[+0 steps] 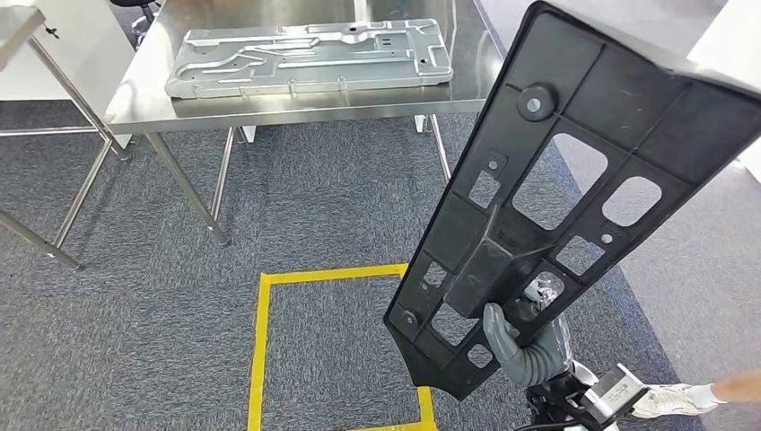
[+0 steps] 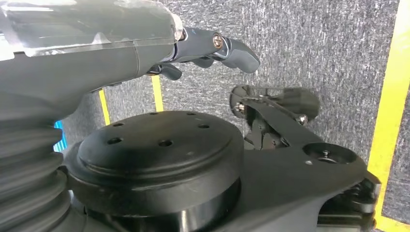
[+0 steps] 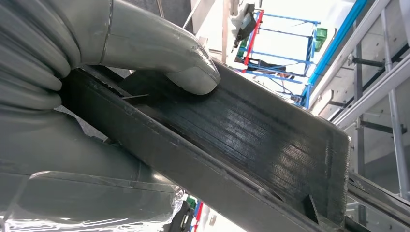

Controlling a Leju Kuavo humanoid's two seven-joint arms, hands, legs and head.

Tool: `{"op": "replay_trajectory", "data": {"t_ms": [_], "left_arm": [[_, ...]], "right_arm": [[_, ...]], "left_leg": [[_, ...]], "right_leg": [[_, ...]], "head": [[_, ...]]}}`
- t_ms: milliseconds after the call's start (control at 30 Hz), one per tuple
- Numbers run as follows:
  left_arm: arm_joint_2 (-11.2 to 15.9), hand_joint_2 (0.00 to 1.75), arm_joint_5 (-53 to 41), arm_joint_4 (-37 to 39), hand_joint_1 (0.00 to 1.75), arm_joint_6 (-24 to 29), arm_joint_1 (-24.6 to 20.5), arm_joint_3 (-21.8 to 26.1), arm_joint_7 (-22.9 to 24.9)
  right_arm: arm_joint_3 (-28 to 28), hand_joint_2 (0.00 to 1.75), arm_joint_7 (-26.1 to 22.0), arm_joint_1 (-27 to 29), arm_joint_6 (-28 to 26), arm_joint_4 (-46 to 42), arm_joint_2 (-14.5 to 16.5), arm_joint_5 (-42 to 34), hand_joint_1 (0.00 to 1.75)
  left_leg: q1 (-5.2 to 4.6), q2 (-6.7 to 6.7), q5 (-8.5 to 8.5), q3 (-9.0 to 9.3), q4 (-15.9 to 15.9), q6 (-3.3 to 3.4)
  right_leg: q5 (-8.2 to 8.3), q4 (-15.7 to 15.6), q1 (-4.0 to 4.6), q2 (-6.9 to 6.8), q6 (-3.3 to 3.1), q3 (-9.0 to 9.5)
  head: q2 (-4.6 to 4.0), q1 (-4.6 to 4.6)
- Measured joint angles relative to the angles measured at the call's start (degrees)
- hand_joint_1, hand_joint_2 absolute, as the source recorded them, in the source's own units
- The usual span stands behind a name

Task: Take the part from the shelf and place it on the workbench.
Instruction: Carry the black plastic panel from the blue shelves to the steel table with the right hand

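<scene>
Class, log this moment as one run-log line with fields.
right hand: grips black part, tilted | left hand: holds nothing | workbench: ahead, bears metal panel | part: not yet placed

My right hand [image 1: 525,346] is matte grey with a ribbed wrist cover. My left hand [image 2: 212,48] shows dark grey fingers [image 2: 239,53], a bright screw and clear plastic wrap.

Right hand [image 1: 525,346] raised low in head view, thumb [image 3: 191,72] pressed on gripped black plastic panel [image 1: 556,180]; left hand [image 2: 212,48] hangs, holding nothing, fingers apart.
</scene>
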Motion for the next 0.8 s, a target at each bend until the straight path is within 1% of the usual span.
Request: {"op": "replay_trajectory", "data": {"t_ms": [33, 67, 100, 133, 167, 233, 267, 300, 333, 367, 400, 433, 467, 500, 533, 567, 600, 633, 667, 733, 767, 800], "left_arm": [[0.0, 1.75, 0.0, 0.0, 0.0, 0.0, 0.0, 0.0, 0.0], [0.0, 1.75, 0.0, 0.0, 0.0, 0.0, 0.0, 0.0, 0.0], [0.0, 1.75, 0.0, 0.0, 0.0, 0.0, -0.1, 0.0, 0.0], [0.1, 1.75, 0.1, 0.0, 0.0, 0.0, -0.1, -0.1, 0.0], [0.1, 1.75, 0.1, 0.0, 0.0, 0.0, 0.0, -0.1, 0.0], [0.0, 1.75, 0.2, 0.0, 0.0, 0.0, 0.1, -0.2, 0.0], [0.0, 1.75, 0.2, 0.0, 0.0, 0.0, 0.1, -0.3, 0.0], [0.0, 1.75, 0.2, 0.0, 0.0, 0.1, 0.0, -0.4, 0.0], [0.0, 1.75, 0.2, 0.0, 0.0, 0.1, -0.1, -0.5, -0.1], [0.0, 1.75, 0.2, 0.0, 0.0, 0.1, -0.1, -0.5, -0.1], [0.0, 1.75, 0.2, 0.0, 0.0, 0.1, -0.1, -0.6, -0.1], [0.0, 1.75, 0.2, 0.0, 0.0, 0.1, -0.1, -0.6, -0.1], [0.0, 1.75, 0.2, 0.0, 0.0, 0.1, 0.0, -0.7, -0.1], [0.0, 1.75, 0.2, 0.0, 0.0, 0.1, 0.0, -0.7, -0.1], [0.0, 1.75, 0.2, 0.0, 0.0, 0.1, 0.0, -0.8, -0.1], [0.0, 1.75, 0.2, 0.0, 0.0, 0.1, 0.0, -0.8, -0.1], [0.0, 1.75, 0.2, 0.0, 0.0, 0.1, -0.1, -0.8, -0.1], [0.0, 1.75, 0.2, 0.0, 0.0, 0.1, -0.1, -0.9, -0.2], [0.0, 1.75, 0.2, 0.0, 0.0, 0.1, -0.1, -0.9, -0.2], [0.0, 1.75, 0.2, 0.0, 0.0, 0.1, -0.2, -0.9, -0.2], [0.0, 1.75, 0.2, 0.0, 0.0, 0.1, -0.2, -0.9, -0.1], [0.1, 1.75, 0.2, 0.0, 0.0, 0.1, -0.3, -0.9, -0.1]], "right_arm": [[0.0, 1.75, 0.0, 0.0, 0.0, 0.0, 0.0, -0.1, 1.75], [0.0, 1.75, -0.1, 0.0, 0.0, 0.0, 0.0, -0.1, 1.75], [0.0, 1.75, -0.1, 0.0, 0.0, 0.0, 0.0, -0.2, 1.75], [0.0, 1.75, -0.1, 0.0, 0.0, 0.0, 0.0, -0.3, 1.75], [0.0, 1.75, -0.2, 0.0, 0.0, 0.0, 0.0, -0.4, 1.75], [0.0, 1.75, -0.2, 0.1, 0.0, 0.0, 0.0, -0.5, 1.75], [0.0, 1.75, -0.2, 0.0, 0.0, -0.1, -0.1, -0.6, 1.75], [0.0, 1.75, -0.2, 0.0, 0.0, -0.1, -0.1, -0.7, 1.75], [0.0, 1.75, -0.2, 0.0, 0.0, -0.1, -0.2, -0.7, 1.75], [0.0, 1.75, -0.2, 0.1, 0.0, -0.2, -0.2, -0.8, 1.75], [0.0, 1.75, -0.3, 0.1, 0.0, -0.2, -0.2, -0.8, 1.75], [0.0, 1.75, -0.3, 0.2, 0.0, -0.2, -0.3, -0.8, 1.75], [0.0, 1.75, -0.3, 0.3, -0.1, -0.2, -0.3, -0.9, 1.75], [0.0, 1.75, -0.3, 0.3, -0.1, -0.2, -0.3, -0.9, 1.75], [0.0, 1.75, -0.3, 0.3, -0.1, -0.2, -0.3, -0.9, 1.75], [0.0, 1.75, -0.3, 0.3, -0.1, -0.2, -0.3, -0.9, 1.75], [0.0, 1.75, -0.3, 0.3, -0.1, -0.2, -0.3, -0.9, 1.75], [0.0, 1.75, -0.3, 0.3, -0.1, -0.3, -0.3, -0.9, 1.75], [0.0, 1.75, -0.3, 0.3, -0.1, -0.3, -0.3, -0.9, 1.75], [0.0, 1.75, -0.2, 0.3, -0.1, -0.4, -0.3, -0.9, 1.75], [0.0, 1.75, -0.2, 0.3, -0.1, -0.4, -0.3, -0.9, 1.75], [0.0, 1.75, -0.3, 0.3, -0.1, -0.4, -0.4, -0.9, 1.75]], "left_leg": [[0.01, 0.0, 2.22, 1.88, -4.3, 0.18], [-0.08, -0.01, 3.77, 3.67, -8.2, 0.41], [-0.16, -0.03, 4.63, 4.91, -10.9, 0.71], [-0.26, -0.06, 4.77, 5.5, -12.3, 1.03], [-0.4, -0.1, 4.56, 5.59, -12.5, 1.35], [-0.34, -0.11, 4.67, 5.78, -12.8, 2.1], [-0.28, -0.09, 4.73, 5.95, -13.0, 2.49], [-0.17, -0.07, 4.79, 6.12, -13.3, 2.81], [-0.17, -0.05, 4.76, 6.21, -13.3, 3.03], [-0.22, -0.04, 4.67, 6.23, -13.3, 3.22], [-0.27, -0.03, 4.59, 6.27, -13.3, 3.32], [-0.32, -0.05, 4.46, 6.39, -13.3, 3.37], [-0.36, -0.1, 4.31, 6.59, -13.3, 3.37], [-0.38, -0.16, 4.11, 6.89, -13.3, 3.31], [-0.4, -0.22, 3.87, 7.24, -13.3, 3.19], [-0.5, -0.26, 3.62, 7.52, -13.3, 3.01], [-0.6, -0.28, 3.39, 7.67, -13.2, 2.75], [-0.68, -0.28, 3.2, 7.71, -13.2, 2.47], [-0.73, -0.27, 3.06, 7.71, -13.2, 2.17], [-0.7, -0.22, 2.74, 7.86, -13.2, 1.56], [-0.68, -0.2, 2.21, 7.73, -12.5, 1.28], [-0.66, -0.18, 1.15, 7.03, -10.7, 1.03]], "right_leg": [[-0.22, 0.0, 0.0, 0.06, 0.17, 0.27], [-0.46, 0.2, 0.11, 0.1, 0.42, 0.44], [-0.62, 0.2, 0.2, 0.13, 0.7, 0.51], [-0.74, 0.3, 0.31, 0.14, 1.02, 0.51], [-0.78, 0.3, 0.36, 0.14, 1.34, 0.46], [-1.06, 0.4, 0.18, 0.1, 2.03, 0.52], [-1.68, 1.3, 0.08, 0.06, 2.33, 0.19], [-2.9, 3.4, 0.02, 0.02, 2.59, -0.77], [-4.55, 6.7, -0.03, -0.02, 2.76, -2.42], [-6.32, 10.8, -0.03, -0.02, 2.88, -4.66], [-7.57, 14.6, -0.05, -0.02, 2.97, -6.85], [-7.7, 16.8, -0.05, -0.02, 2.99, -8.32], [-6.64, 16.8, -0.04, -0.03, 2.93, -8.7], [-4.54, 14.4, -0.03, -0.03, 2.78, -7.84], [-1.97, 10.4, 0.01, -0.04, 2.52, -6.1], [-0.16, 6.3, 0.16, -0.07, 2.2, -4.25], [0.98, 3.2, 0.3, -0.08, 1.9, -2.89], [1.35, 1.4, 0.46, -0.06, 1.64, -2.17], [1.08, 0.9, 0.62, -0.02, 1.42, -2.02], [1.06, 0.5, 0.45, 0.05, 0.92, -1.85], [1.02, 0.3, 0.29, 0.03, 0.6, -1.56], [0.99, 0.0, 0.11, -0.03, 0.31, -1.24]], "head": [[0.0, 0.01], [0.0, 0.01], [0.0, 0.01], [0.0, 0.01], [0.0, 0.01], [0.0, 0.01], [0.0, 0.01], [0.0, 0.02], [0.0, 0.02], [0.0, 0.02], [0.0, 0.02], [0.0, 0.02], [0.0, 0.02], [0.0, 0.02], [0.0, 0.02], [0.0, 0.02], [0.0, 0.02], [0.0, 0.02], [0.0, 0.01], [0.0, 0.01], [0.0, 0.01], [0.0, 0.01]]}}
